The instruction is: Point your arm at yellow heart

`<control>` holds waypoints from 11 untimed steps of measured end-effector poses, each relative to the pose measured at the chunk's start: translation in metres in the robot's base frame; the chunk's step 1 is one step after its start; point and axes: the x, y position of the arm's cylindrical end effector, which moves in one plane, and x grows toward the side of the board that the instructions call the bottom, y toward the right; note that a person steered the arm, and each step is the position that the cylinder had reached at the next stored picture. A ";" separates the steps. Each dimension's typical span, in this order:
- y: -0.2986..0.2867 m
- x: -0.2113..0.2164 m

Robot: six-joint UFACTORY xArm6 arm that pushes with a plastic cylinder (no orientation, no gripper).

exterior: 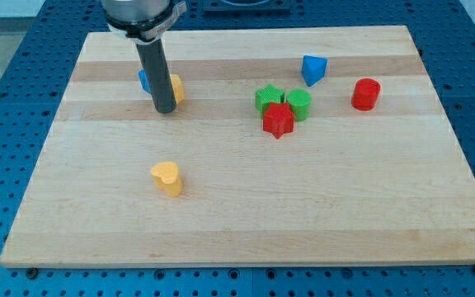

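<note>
One yellow heart (167,178) is lying low on the desk (246,223), well apart from my tip (165,110). Having no fingers to clench, I am judging a straight slide toward the view's bottom best, stopping just short.

Wooden board (320,206) carries yellow heart (167,177), red star (278,120), green blocks (298,104), blue blocks (312,69).

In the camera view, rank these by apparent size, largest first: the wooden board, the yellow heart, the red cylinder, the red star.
1. Wooden board, by far the largest.
2. Yellow heart, red star and red cylinder look much alike; the heart lies nearer the view's bottom, so I won't rank them.
</note>
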 end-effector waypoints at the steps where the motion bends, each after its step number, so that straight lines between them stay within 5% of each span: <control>1: 0.029 0.025; 2: 0.049 0.028; 6: 0.078 0.193; 8: 0.064 0.217; 10: 0.039 0.204; 11: 0.039 0.166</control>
